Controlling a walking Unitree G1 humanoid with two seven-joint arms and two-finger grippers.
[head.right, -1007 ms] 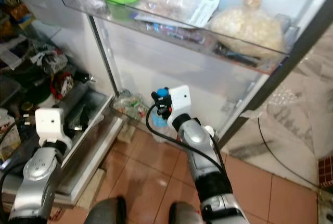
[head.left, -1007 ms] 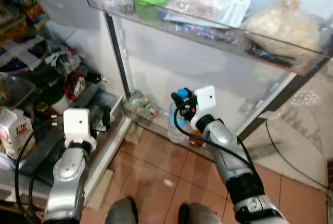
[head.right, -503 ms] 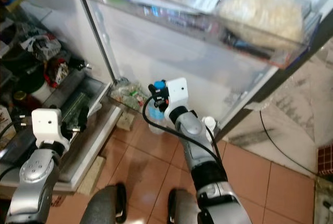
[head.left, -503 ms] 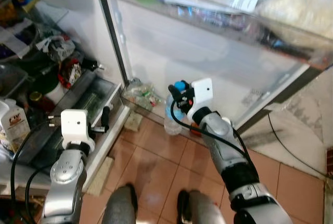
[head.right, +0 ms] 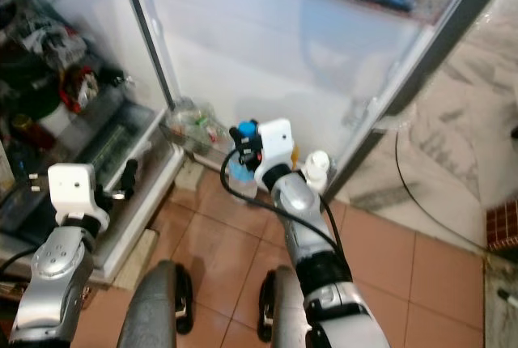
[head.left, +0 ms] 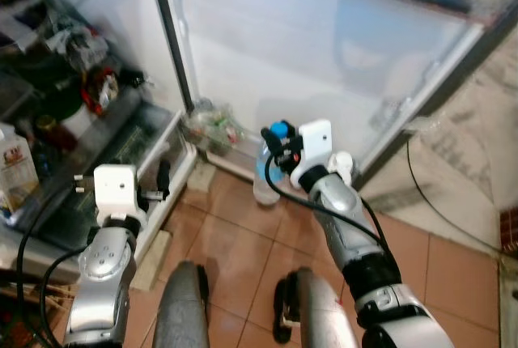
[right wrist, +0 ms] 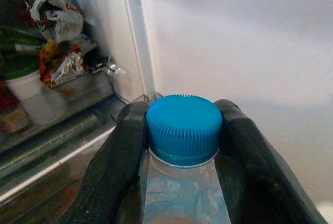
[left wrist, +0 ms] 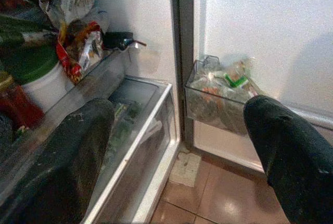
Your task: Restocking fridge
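The right gripper (right wrist: 182, 146) clamps a clear water bottle (right wrist: 183, 193) just under its blue cap (right wrist: 184, 128), before the open fridge door (head.left: 324, 65). The left gripper (left wrist: 177, 146), fingers apart, faces the crisper drawer (left wrist: 140, 146) and a door bin (left wrist: 218, 104).

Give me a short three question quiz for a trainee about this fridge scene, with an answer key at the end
1. True or false: the right gripper is shut on the water bottle just under its blue cap.
2. The left gripper is: A) open with nothing between its fingers, B) shut on a jar, C) holding a bag.
3. Fill in: the clear bin of packets hangs low on the inside of the fridge ____.

Key: 1 true; 2 A; 3 door.
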